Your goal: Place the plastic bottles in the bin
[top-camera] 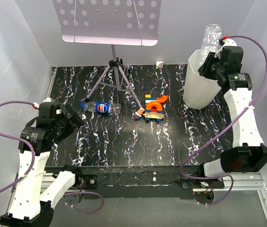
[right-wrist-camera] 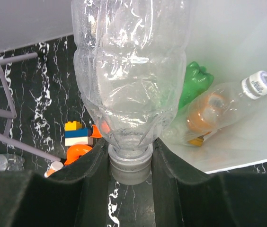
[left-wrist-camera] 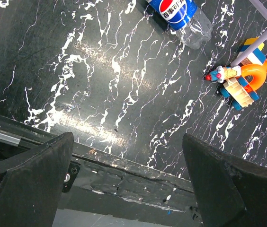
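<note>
In bin (right-wrist-camera: 247, 142): green bottle (right-wrist-camera: 196, 81), orange bottle (right-wrist-camera: 215, 113) | right gripper (right-wrist-camera: 129, 163) clamps clear bottle (right-wrist-camera: 131, 71) above bin | left gripper (left-wrist-camera: 129, 158) spread wide | pending: Pepsi bottle (top-camera: 100, 108) on bench (top-camera: 171, 142)

Black, white-veined table (top-camera: 124, 142): Pepsi bottle (top-camera: 101, 108) on its side left of centre, blocks (top-camera: 153, 109) heaped mid-table to its right, tripod (top-camera: 117, 78) standing behind both, white bin (top-camera: 195, 90) upright far right.
</note>
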Action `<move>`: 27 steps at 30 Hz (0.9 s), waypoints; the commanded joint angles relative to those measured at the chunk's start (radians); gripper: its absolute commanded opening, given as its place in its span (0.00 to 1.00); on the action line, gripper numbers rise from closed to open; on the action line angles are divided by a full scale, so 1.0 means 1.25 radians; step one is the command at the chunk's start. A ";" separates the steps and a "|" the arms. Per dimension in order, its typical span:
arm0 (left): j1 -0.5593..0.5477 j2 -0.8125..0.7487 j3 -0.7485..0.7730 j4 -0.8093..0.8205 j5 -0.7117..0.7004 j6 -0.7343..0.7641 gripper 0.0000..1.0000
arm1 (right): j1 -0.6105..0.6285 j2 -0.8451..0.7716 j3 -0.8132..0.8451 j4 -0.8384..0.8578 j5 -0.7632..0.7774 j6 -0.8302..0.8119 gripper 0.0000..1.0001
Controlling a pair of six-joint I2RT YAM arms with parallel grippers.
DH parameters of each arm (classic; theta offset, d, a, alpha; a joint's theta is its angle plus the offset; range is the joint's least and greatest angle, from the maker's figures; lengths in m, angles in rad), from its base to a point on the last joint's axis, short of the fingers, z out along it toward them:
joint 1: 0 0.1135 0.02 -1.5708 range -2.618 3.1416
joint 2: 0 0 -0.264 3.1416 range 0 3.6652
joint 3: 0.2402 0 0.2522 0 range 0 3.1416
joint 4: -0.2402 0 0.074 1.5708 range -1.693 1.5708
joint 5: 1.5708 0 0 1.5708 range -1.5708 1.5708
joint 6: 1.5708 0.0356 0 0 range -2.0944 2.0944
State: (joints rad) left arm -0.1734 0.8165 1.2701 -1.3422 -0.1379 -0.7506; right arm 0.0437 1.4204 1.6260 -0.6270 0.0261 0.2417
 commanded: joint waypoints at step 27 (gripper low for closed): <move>-0.001 0.034 -0.051 0.025 -0.006 0.076 0.99 | 0.171 -0.215 -0.089 0.124 0.035 -0.023 0.85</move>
State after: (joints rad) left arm -0.1734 0.8185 1.2243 -1.3312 -0.1383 -0.7036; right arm 0.0761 1.2648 1.6131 -0.6037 0.0422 0.2565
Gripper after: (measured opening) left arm 0.992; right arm 0.850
